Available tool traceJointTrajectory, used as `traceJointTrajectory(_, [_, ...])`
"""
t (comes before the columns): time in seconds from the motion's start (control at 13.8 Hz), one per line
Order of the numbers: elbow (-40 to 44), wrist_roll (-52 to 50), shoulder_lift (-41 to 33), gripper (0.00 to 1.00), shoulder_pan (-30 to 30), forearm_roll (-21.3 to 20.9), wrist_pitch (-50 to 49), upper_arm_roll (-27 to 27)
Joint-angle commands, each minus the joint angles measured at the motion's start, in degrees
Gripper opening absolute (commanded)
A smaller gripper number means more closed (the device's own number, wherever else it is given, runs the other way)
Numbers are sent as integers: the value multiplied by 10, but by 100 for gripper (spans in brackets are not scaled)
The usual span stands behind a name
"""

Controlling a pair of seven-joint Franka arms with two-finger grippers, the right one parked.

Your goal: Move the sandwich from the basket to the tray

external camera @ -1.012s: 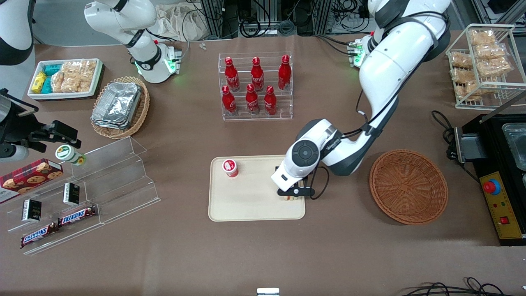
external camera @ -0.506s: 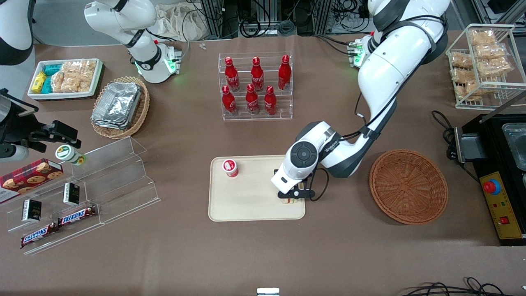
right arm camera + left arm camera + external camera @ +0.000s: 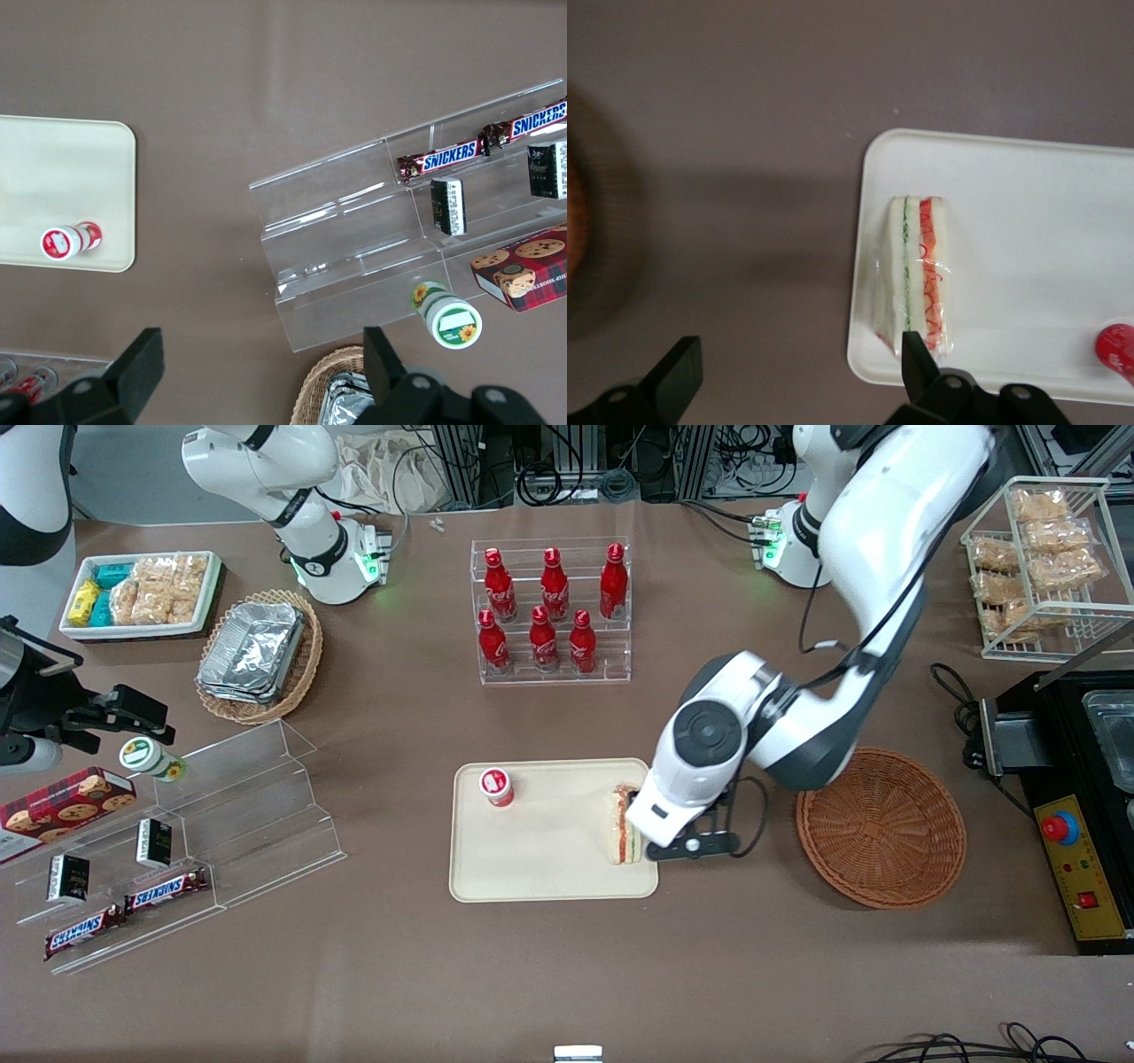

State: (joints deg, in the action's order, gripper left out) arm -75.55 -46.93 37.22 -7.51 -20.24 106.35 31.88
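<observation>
Robot lab w/ mock shop: cable racks (image 3: 567, 460), e-stop box (image 3: 1076, 868), snack shelves (image 3: 177, 841).

SNICKERS | on candy bars (image 3: 446, 158) (image 3: 165, 887) | acrylic shelf (image 3: 232, 815)

The sandwich (image 3: 623, 825) sat on the tray (image 3: 540, 868) at the edge nearest the basket (image 3: 881, 826), with a little red-capped cup (image 3: 497, 786) also on the tray. The gripper (image 3: 691, 846) hung just beside the sandwich, over the tray's edge.
</observation>
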Motion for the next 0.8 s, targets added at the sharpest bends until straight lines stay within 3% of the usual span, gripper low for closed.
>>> traceJointTrajectory(0.0, [-21,38,-70,100,51,53,-41,6])
traceJointTrajectory(0.14, [-21,123,-114,100,90,103,-86,2])
traceJointTrajectory(0.22, [-21,149,-126,100,100,107,-100,-2])
traceJointTrajectory(0.36, [-26,202,-153,100,95,114,-121,-62])
traceJointTrajectory(0.72, [-107,479,-263,100,94,212,-156,-227])
